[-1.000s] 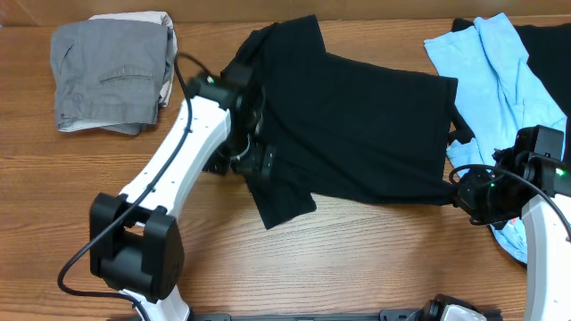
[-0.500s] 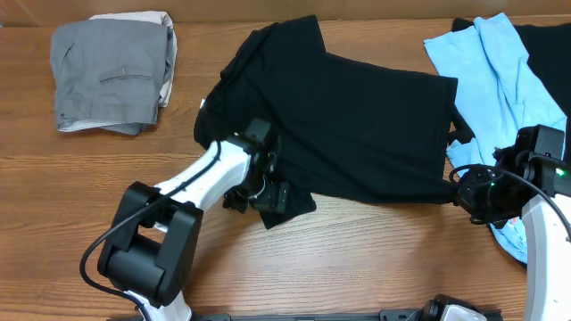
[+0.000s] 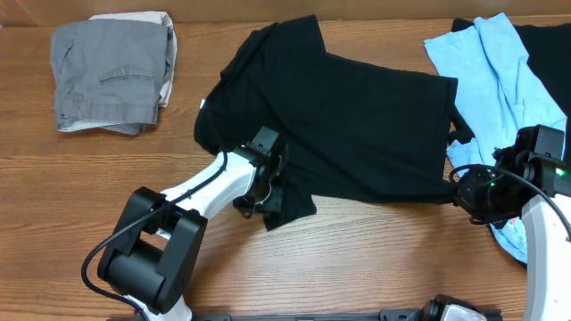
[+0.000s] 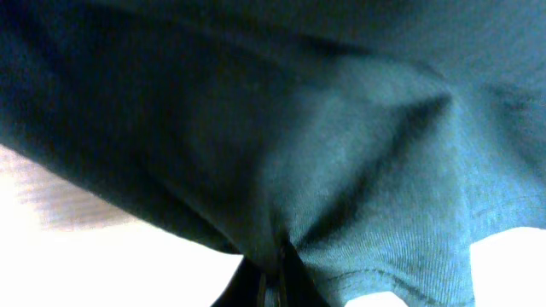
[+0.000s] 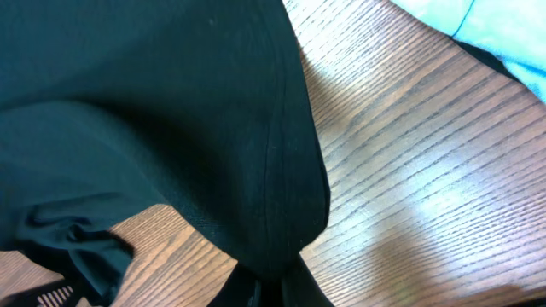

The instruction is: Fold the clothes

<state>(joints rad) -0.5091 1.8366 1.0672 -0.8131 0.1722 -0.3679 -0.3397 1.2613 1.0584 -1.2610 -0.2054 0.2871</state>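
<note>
A black T-shirt (image 3: 357,116) lies spread across the middle of the table. My left gripper (image 3: 270,190) is shut on its lower left corner, which sticks out toward the front. In the left wrist view dark cloth (image 4: 341,153) fills the frame and bunches into the closed jaws of the left gripper (image 4: 275,286). My right gripper (image 3: 458,192) is shut on the shirt's lower right corner. In the right wrist view the hem (image 5: 273,153) runs down into the closed right gripper (image 5: 275,286), well above the wood.
A folded grey garment (image 3: 111,76) sits at the back left. A crumpled light blue garment (image 3: 500,71) lies at the right, reaching down beside the right arm, with another black piece (image 3: 546,45) behind it. Bare wood (image 3: 375,259) runs along the front.
My left gripper has moved from the shirt's left edge down to its lower left corner and shut on the cloth. The right arm has not moved.
</note>
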